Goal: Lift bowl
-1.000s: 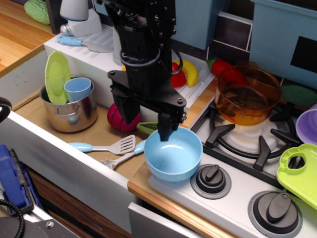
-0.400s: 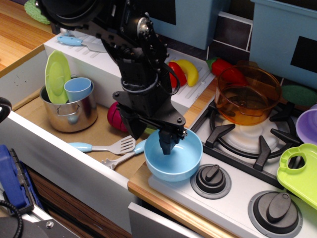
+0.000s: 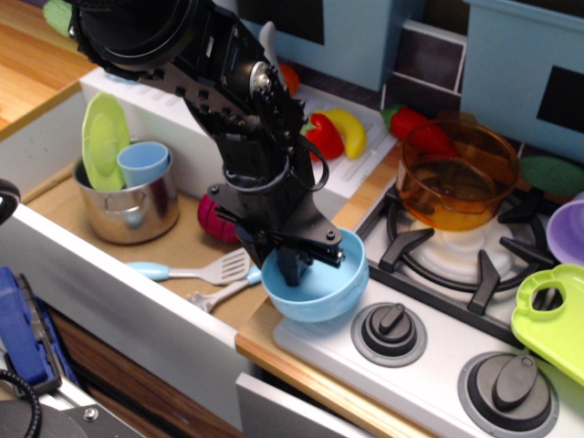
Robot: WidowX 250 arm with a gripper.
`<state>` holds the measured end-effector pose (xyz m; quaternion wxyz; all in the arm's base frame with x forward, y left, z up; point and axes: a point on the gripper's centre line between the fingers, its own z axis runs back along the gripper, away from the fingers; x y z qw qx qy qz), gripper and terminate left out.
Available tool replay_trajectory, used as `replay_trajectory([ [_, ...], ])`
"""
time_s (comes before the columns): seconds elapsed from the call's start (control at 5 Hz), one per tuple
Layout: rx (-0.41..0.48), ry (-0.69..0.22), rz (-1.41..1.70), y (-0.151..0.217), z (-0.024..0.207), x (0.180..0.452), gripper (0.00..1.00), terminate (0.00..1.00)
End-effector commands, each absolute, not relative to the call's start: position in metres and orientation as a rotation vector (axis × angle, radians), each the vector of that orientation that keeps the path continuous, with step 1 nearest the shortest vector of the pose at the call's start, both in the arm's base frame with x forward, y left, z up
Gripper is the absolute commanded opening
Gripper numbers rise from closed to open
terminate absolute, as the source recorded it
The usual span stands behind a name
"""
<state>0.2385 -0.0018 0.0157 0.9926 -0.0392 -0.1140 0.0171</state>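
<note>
The light blue bowl [image 3: 321,290] is at the front left corner of the stove, next to the counter edge, and looks tipped a little with its right side raised. My black gripper [image 3: 281,258] reaches down from the upper left and is closed over the bowl's left rim. One finger [image 3: 290,266] is inside the bowl; the other is outside it and mostly hidden.
A transparent orange pot [image 3: 454,173] sits on the back burner. Two stove knobs [image 3: 391,330] are just right of the bowl. In the open drawer are a steel pot [image 3: 128,208] holding a green plate and small blue cup [image 3: 143,162], a spatula [image 3: 196,271] and a red ball [image 3: 212,224].
My gripper has come down from above the bowl onto its left rim and closed on it. The bowl has shifted slightly left and tipped.
</note>
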Motion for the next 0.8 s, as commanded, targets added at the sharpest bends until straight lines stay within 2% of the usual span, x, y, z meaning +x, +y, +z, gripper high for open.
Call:
replay_trajectory([
  [0.0, -0.054, -0.236, 0.074, -0.013, 0.029, 0.244, 0.0, 0.0],
  [0.6, 0.088, -0.155, 0.059, -0.018, 0.099, 0.248, 0.0, 0.0],
])
